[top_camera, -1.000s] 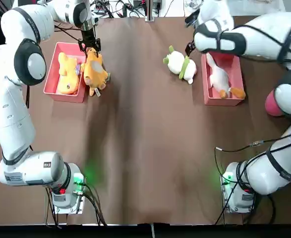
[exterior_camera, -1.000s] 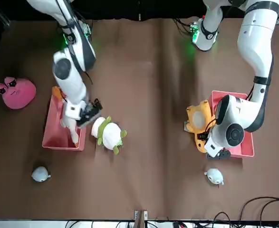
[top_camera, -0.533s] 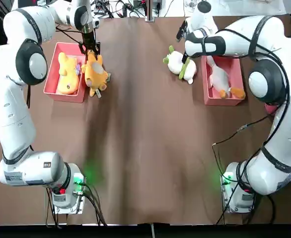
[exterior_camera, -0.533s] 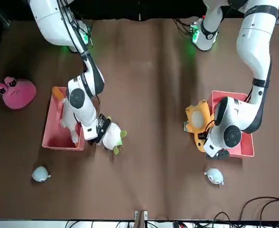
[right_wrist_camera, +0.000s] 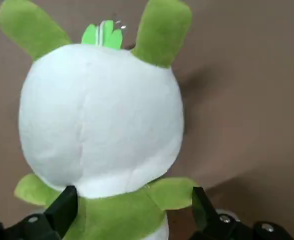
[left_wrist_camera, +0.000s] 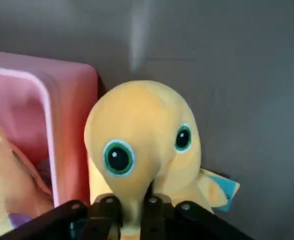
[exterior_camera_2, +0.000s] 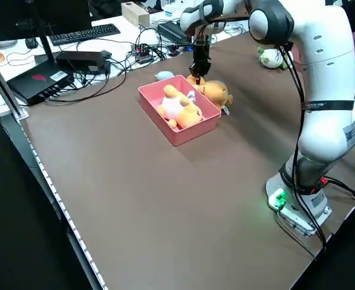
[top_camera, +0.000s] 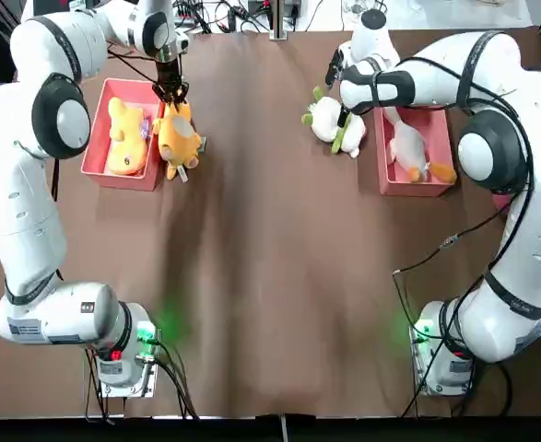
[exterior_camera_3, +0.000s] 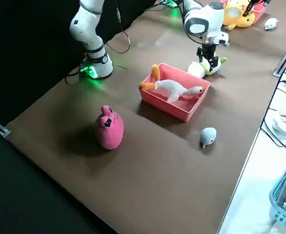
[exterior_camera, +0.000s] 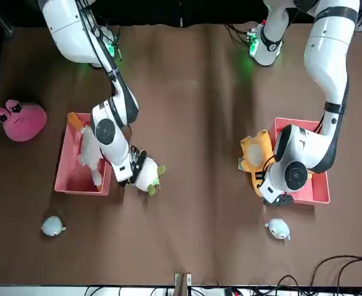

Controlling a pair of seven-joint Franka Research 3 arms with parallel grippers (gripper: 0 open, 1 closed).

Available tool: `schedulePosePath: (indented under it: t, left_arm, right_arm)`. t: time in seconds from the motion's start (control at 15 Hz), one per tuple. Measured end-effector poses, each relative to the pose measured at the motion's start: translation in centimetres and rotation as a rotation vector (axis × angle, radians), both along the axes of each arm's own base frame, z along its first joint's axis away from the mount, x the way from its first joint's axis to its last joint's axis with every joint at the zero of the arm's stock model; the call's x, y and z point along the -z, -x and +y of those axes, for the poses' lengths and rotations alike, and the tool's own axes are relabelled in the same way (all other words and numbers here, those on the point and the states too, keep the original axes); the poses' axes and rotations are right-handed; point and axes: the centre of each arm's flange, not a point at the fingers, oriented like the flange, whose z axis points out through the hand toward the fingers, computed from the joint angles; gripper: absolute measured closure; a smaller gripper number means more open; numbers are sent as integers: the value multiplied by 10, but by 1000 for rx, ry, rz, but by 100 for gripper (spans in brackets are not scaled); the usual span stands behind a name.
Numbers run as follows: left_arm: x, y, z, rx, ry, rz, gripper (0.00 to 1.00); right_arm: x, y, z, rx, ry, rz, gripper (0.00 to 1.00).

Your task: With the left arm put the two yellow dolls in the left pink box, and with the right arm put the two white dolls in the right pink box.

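Item: left pincer [left_wrist_camera: 131, 212]. Pressed together on the snout of the second yellow doll [top_camera: 178, 136], which lay on the table against the outer wall of the left pink box [top_camera: 97, 147]. In the last second I had closed on it where it lay; not yet lifted over. First yellow doll [top_camera: 123, 138] already inside.

Item: right pincer [right_wrist_camera: 129, 210]. Fingers spread wide, straddling the green-eared white doll [top_camera: 333, 120], which lay on the table just beside the right pink box [top_camera: 436, 184]. A second ago I hung higher above the doll; since then I had shifted slightly and come down over it. No pinch yet. White goose doll [top_camera: 406, 145] already in the box.

Standing, by my judgement: one doll of each colour delivered; one grasped, one about to be.
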Motion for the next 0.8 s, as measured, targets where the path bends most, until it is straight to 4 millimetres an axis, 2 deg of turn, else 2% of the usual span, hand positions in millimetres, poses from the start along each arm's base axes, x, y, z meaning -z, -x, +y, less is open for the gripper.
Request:
schedulePosePath:
  t: [0.2,0.47,0.67,0.8]
  left_arm:
    - [-5,0,-12,16,4,-9,87]
    - [-22,3,-33,36,18,-23,87]
    - [-56,17,-53,34,0,9,87]
    - [-86,26,-52,32,-29,30,87]
  right_arm:
    - [-1,4,5,-29,4,20,0]
    - [-2,2,-3,-37,1,49,0]
    - [-6,0,-4,-24,-26,67,0]
    - [-9,3,-2,-22,-33,84,0]
